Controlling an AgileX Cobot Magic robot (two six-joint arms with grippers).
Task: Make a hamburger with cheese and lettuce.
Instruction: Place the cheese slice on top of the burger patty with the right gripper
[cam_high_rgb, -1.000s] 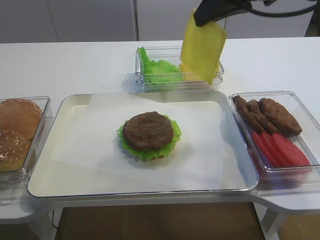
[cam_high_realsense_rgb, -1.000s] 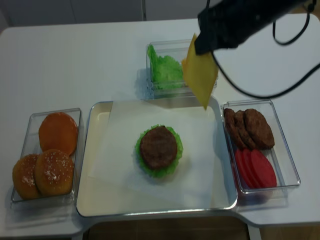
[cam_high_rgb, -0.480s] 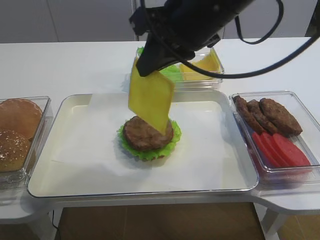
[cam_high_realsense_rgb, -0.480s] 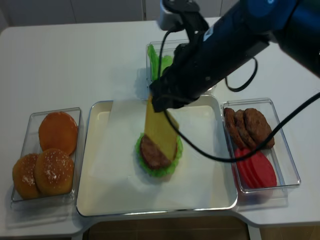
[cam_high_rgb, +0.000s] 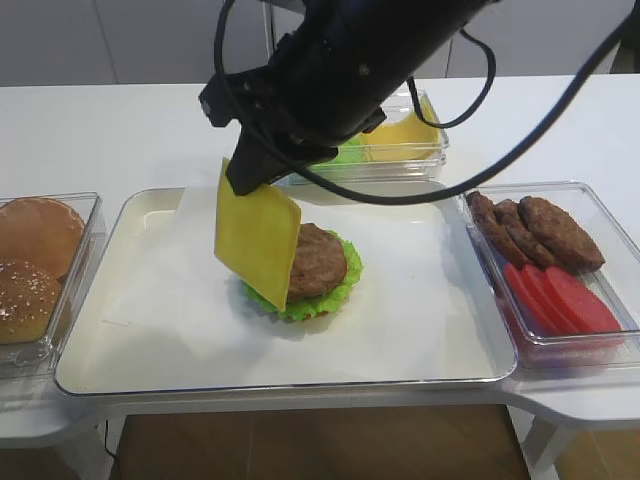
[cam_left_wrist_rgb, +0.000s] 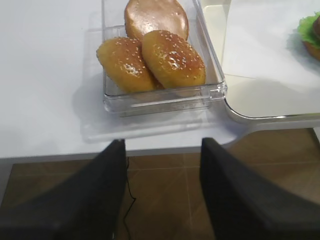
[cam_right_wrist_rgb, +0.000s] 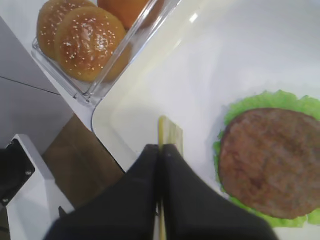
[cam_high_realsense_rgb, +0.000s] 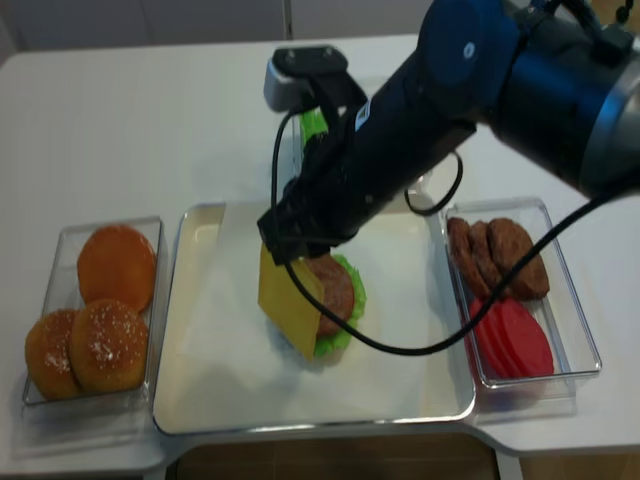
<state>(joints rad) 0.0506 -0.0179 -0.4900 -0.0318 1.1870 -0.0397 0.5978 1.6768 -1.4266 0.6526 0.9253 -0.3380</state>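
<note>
While the right gripper (cam_high_rgb: 247, 180) pinches the cheese (cam_high_rgb: 256, 235) just left of the hamburger (cam_high_rgb: 312, 268), centre it over the patty before releasing.

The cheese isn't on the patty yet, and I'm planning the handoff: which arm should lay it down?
Right. Its tool is shut on the cheese, hanging beside the hamburger. The left tool is open, off by the buns.
</note>
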